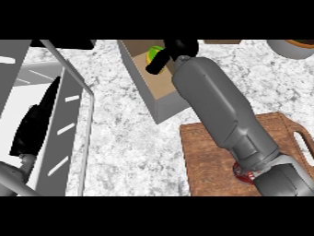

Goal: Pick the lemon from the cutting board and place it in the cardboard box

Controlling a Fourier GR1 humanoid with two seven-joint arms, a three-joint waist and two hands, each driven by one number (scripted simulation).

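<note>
The yellow-green lemon shows inside the open cardboard box at the top middle. My right hand is over the box, reached across from the lower right. Its thumb and curled fingers are round the lemon and hide part of it. The wooden cutting board lies at the lower right, under my right forearm, with no lemon on it. My left hand rests open at the far left, fingers straight and pointing up.
A grey wire rack fills the left side around my left hand. A grey pot stands at the top right. A small red thing peeks out under my right forearm on the board. Marbled countertop lies between rack and board.
</note>
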